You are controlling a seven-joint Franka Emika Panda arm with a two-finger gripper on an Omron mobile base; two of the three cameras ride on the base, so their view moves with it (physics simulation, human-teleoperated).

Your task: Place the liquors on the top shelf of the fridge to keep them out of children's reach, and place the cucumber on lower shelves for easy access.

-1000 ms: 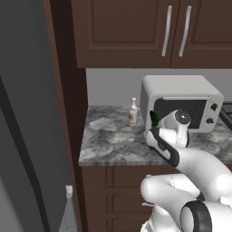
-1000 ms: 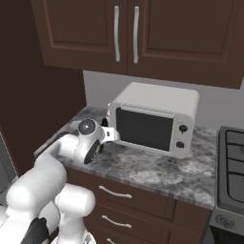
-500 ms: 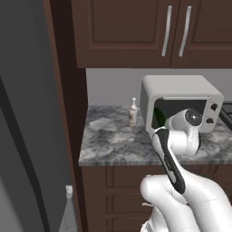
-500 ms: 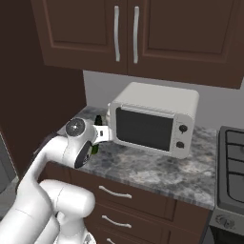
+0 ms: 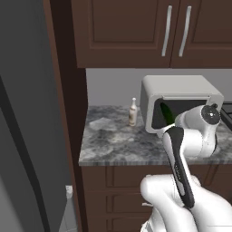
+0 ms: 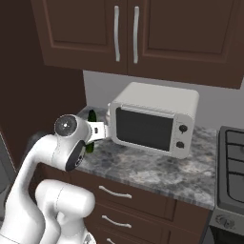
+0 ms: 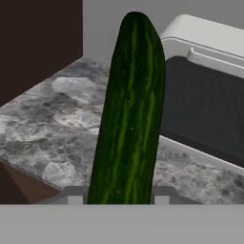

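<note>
Fingers (image 7: 118,198) clamped on the cucumber's (image 7: 129,109) lower end, held up over the counter's (image 5: 113,145) front edge beside the microwave (image 5: 181,97), so could clip that box or the cream bottle (image 5: 132,112) at the back edge during a swing to the fridge (image 5: 27,113).

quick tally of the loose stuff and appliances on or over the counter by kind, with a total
bottles: 1, a slim cream-white bottle standing on the counter
cucumbers: 1, a dark green cucumber held in the tool above the counter
microwaves: 1, a white microwave
total: 3
</note>
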